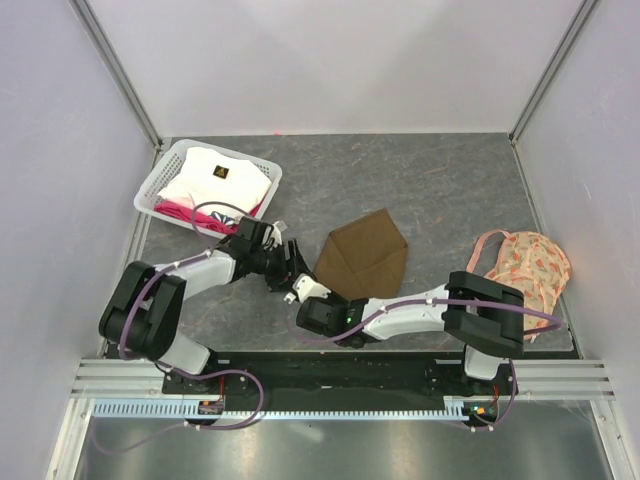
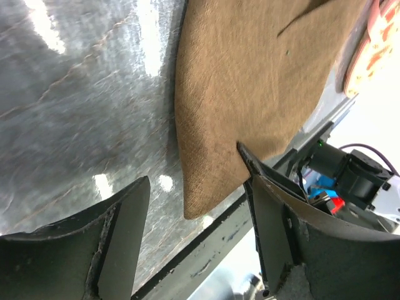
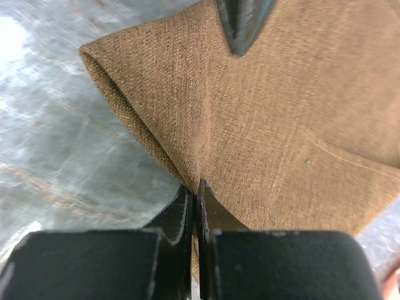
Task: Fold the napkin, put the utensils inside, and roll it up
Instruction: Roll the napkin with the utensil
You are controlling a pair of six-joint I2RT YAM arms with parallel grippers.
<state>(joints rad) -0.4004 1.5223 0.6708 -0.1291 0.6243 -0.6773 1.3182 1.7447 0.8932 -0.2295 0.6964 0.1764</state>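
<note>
Right pincer was clamped tight, jaws pressed together on a ridge of the napkin at its near edge, cloth gathered into the grip. From its base at the near right, that arm lay folded back on itself. Its forearm stretched low and leftward along the near edge of the tabletop, and the wrist turned toward the far side.

Just beyond it, the left pincer stood wide. A rounded corner of the cloth sat between its fingers, and one finger lay against the cloth's edge. Whether the other one touched, I could not tell. That arm rose from the near left, elbow bent out to the left, forearm reaching right toward the cloth.

And the napkin lay mid-tabletop, folded flat into a five-sided shape with a crease down the middle. Its peak pointed to the far side, a touch right, and its near-left corner faced the two pincers. It was about as wide as long, with no clear long axis.

Off to the right, well apart, sat a peach floral fabric piece. At the far left, a white basket held a white cloth with a small dark label.
</note>
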